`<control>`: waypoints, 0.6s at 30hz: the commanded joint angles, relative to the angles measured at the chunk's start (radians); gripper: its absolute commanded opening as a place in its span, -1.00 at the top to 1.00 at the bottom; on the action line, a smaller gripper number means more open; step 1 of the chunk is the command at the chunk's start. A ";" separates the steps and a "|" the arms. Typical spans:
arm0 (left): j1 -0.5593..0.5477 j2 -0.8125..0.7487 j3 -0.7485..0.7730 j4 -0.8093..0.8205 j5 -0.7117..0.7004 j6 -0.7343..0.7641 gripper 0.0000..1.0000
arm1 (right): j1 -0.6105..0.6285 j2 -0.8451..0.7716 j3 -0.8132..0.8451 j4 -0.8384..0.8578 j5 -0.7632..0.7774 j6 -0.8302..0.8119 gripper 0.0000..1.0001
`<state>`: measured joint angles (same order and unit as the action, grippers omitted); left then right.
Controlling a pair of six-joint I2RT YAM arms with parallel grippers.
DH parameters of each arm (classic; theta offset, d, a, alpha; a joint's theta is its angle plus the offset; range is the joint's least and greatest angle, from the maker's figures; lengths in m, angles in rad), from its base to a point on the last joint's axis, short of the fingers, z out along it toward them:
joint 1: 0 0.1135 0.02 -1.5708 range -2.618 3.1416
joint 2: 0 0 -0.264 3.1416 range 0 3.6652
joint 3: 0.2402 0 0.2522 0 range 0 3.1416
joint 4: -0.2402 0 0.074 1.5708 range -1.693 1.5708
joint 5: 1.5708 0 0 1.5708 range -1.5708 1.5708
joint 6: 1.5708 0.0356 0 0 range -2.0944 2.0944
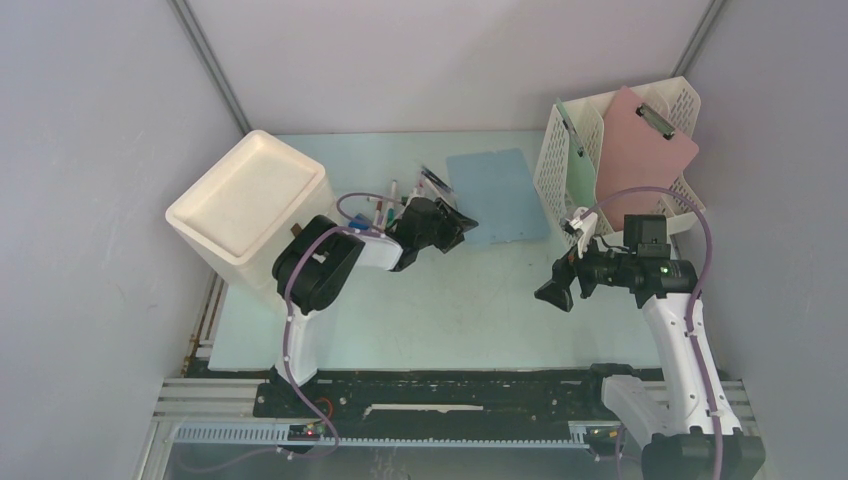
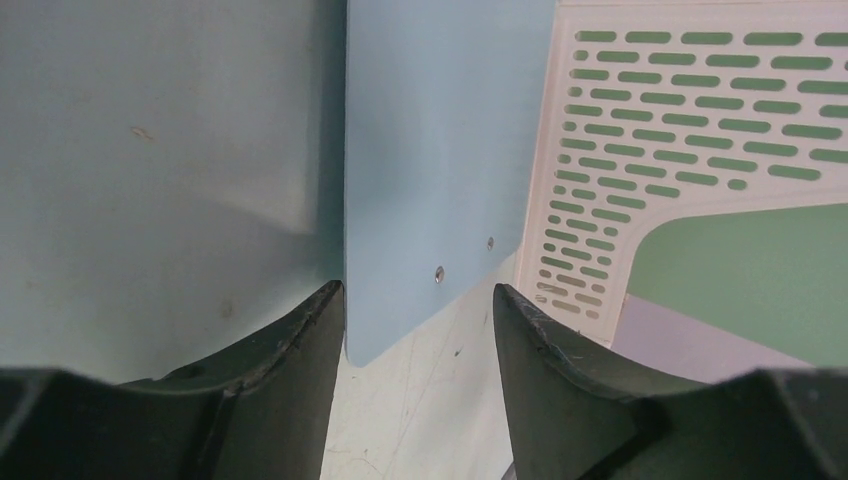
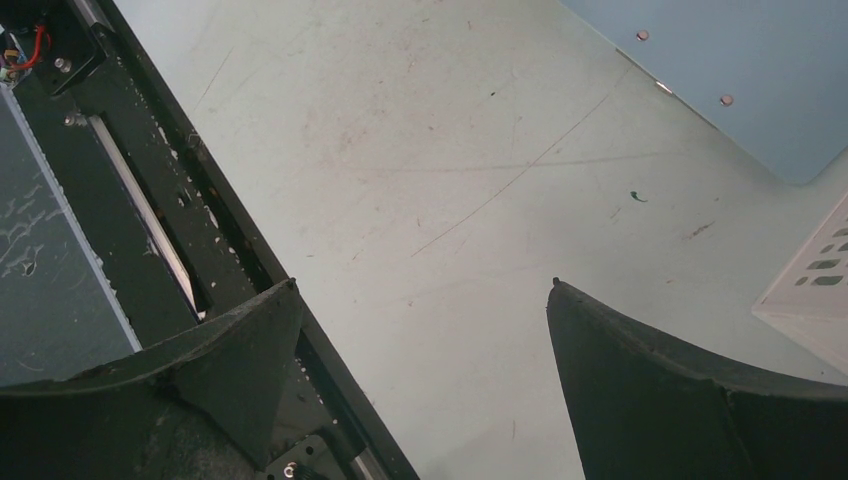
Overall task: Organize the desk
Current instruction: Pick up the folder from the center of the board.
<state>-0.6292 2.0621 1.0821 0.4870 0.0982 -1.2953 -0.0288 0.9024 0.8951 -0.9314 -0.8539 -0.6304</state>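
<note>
The desk (image 1: 420, 310) is a pale mint tabletop. A blue clipboard (image 1: 497, 195) lies flat on it toward the back. My left gripper (image 1: 462, 222) is low at that board's near left corner. In the left wrist view the blue clipboard (image 2: 440, 150) has its rounded corner lying between the open fingers of the left gripper (image 2: 416, 290), close to the left finger, with bare desk (image 2: 430, 400) under them. My right gripper (image 1: 550, 293) hovers open over the desk's right half. In its own view the right gripper (image 3: 423, 285) holds nothing above the desk (image 3: 420, 150).
A white box-shaped bin (image 1: 245, 205) stands at the left. A white perforated file rack (image 1: 620, 150) at the back right holds a green clipboard (image 1: 577, 150) and a pink one (image 1: 645, 150). Pens (image 1: 385, 210) lie behind the left arm. A black rail (image 3: 190, 230) edges the front.
</note>
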 commanded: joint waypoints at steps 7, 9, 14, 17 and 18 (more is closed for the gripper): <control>0.013 0.009 -0.063 0.304 0.098 -0.050 -0.10 | 0.013 0.002 -0.002 0.008 -0.003 -0.015 -0.99; 0.016 0.027 -0.074 0.396 0.116 -0.072 -0.04 | 0.014 0.003 -0.003 0.007 -0.002 -0.015 -0.99; 0.019 0.058 -0.060 0.440 0.138 -0.090 0.01 | 0.017 0.005 -0.002 0.006 -0.002 -0.017 -0.99; 0.020 0.063 -0.045 0.418 0.140 -0.087 0.02 | 0.021 0.007 -0.003 0.007 0.000 -0.017 -0.99; 0.020 0.066 -0.038 0.411 0.141 -0.087 0.02 | 0.021 0.008 -0.002 0.006 0.001 -0.017 -0.99</control>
<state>-0.6147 2.1231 1.0096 0.8291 0.2165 -1.3685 -0.0177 0.9077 0.8951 -0.9314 -0.8536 -0.6304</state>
